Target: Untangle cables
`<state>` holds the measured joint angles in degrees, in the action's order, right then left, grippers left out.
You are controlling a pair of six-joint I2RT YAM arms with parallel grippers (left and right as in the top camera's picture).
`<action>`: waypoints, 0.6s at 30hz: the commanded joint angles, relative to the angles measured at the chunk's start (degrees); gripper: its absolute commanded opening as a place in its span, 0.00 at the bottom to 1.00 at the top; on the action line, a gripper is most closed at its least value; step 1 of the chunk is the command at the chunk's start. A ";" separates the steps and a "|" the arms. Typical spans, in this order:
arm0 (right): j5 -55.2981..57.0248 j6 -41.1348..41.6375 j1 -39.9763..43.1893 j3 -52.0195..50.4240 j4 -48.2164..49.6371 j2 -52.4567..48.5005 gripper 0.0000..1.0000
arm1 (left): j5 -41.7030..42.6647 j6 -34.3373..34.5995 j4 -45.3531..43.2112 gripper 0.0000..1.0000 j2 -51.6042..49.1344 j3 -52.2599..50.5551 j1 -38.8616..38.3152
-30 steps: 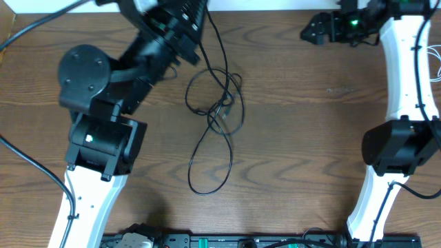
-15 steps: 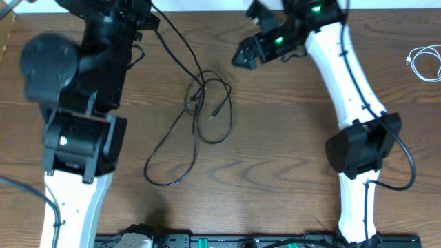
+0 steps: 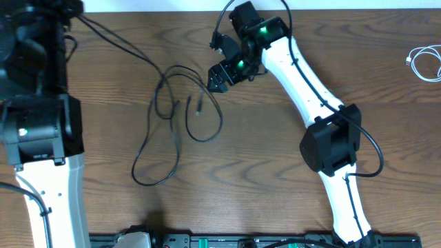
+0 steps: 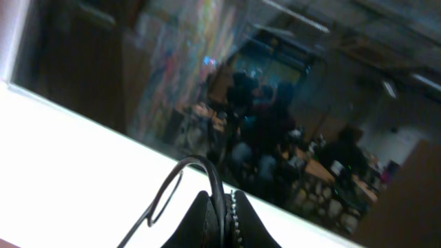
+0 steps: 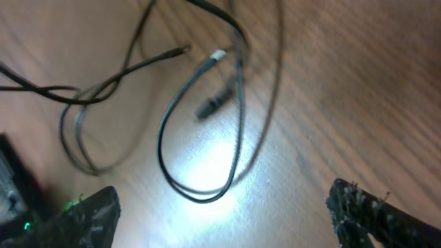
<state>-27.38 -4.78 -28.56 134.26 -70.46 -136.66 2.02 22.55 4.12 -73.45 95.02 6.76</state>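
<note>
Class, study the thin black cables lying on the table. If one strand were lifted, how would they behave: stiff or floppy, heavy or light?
Probably floppy: the black cables lie in loose, crossing loops on the table. Likely light, since each strand is very thin. Lifting one strand would probably drag others along, because the loops overlap.

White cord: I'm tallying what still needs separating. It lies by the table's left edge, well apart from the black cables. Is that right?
Not quite. The overhead view shows the white cord by the right edge of the table, not the left. It does lie well apart from the black cables.
</note>
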 commanded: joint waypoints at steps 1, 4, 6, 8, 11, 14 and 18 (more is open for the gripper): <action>3.48 5.14 -2.25 -0.09 2.10 -4.15 0.90 | -0.57 -0.90 -0.94 0.07 1.62 2.51 2.27; 2.99 6.67 -4.17 -0.09 5.35 -7.17 0.88 | -0.55 -0.90 -0.52 0.07 1.79 2.51 2.49; 2.82 6.67 -5.64 -0.09 7.74 -8.87 0.88 | -0.55 -0.90 -0.50 0.08 1.84 2.51 2.49; 2.86 6.62 -7.13 -0.09 9.79 -9.90 0.88 | -0.55 -0.90 -0.50 0.08 1.90 2.51 2.49; 3.06 6.21 -8.37 -0.11 12.46 -10.93 0.88 | -0.52 -0.90 -0.48 0.07 1.99 2.51 2.49; 3.19 6.01 -9.81 -0.11 17.27 -12.41 0.86 | -0.50 -0.90 -0.22 0.07 1.99 2.51 2.49; 6.80 6.01 -11.54 -0.11 23.61 -14.25 0.79 | 0.35 -0.87 1.40 0.07 1.99 2.51 2.49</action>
<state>-23.90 0.99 -38.68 133.84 -49.65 -148.51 2.02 22.44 5.15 -72.53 95.83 8.99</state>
